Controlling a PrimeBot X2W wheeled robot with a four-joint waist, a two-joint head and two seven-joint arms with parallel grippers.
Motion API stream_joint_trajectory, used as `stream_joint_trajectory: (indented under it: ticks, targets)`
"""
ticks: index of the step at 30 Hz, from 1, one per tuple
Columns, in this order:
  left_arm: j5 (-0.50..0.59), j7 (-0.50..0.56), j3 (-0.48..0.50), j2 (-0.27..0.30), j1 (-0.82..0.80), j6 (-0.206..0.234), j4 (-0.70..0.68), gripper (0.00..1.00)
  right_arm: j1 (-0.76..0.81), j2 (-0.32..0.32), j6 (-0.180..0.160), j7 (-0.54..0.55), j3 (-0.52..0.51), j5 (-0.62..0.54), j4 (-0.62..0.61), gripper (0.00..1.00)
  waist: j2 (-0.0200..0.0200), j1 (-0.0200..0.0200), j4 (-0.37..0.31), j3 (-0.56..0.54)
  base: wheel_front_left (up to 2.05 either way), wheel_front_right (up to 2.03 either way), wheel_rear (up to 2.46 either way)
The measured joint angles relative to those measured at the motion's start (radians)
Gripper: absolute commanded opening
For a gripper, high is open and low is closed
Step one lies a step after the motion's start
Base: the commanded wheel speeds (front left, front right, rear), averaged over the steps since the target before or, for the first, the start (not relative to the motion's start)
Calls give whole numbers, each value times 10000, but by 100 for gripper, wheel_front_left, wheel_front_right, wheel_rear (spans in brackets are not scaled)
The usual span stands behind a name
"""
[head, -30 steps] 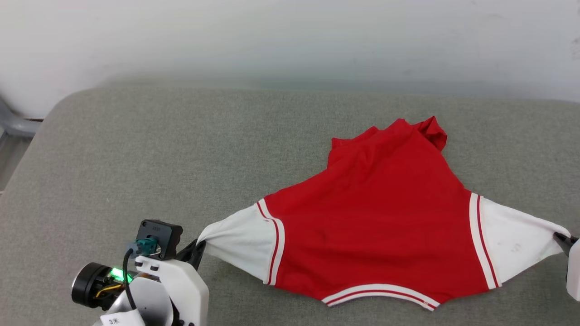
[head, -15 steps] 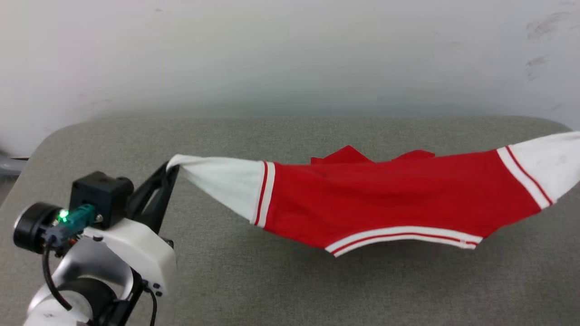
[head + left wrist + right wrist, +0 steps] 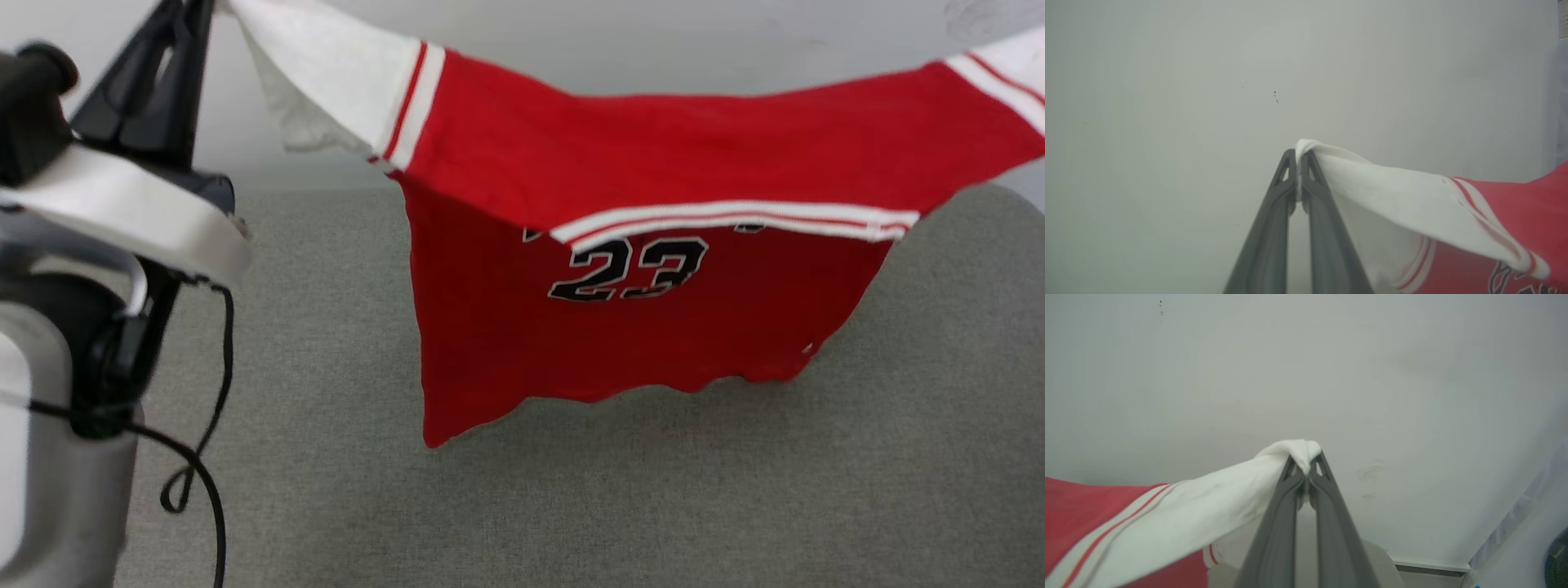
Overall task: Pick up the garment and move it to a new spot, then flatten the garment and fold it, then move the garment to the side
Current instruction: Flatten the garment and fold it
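Nearest, at left of head view: pale forearm with loose black cable hanging beside it. Above that, left claw, pressed together and pinching tip of one white sleeve. At opposite end, right claw, likewise pinching tip of other white sleeve. Between the two, garment, held aloft and stretched sleeve to sleeve over grey counter. Red body hanging below striped trim, number 23 showing. Contact of lowest corner with counter: cannot tell. Beyond, plain pale wall.
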Motion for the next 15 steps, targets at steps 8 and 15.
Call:
stream_joint_trajectory:
  ticks: [8, 15]
  targets:
    - [430, -445, -94, 161, -3480, -414, 2341, 0, -3279, 257, -2, -1064, 731, -180, 1906, 0, 0, 1, -131, 1256, 0, 0, 0]
    - [798, -966, -431, -13, -6138, -646, 4364, 0, -5829, 245, 0, -2169, 1505, -631, 3893, 0, 0, 2, -159, 2559, 0, 0, 0]
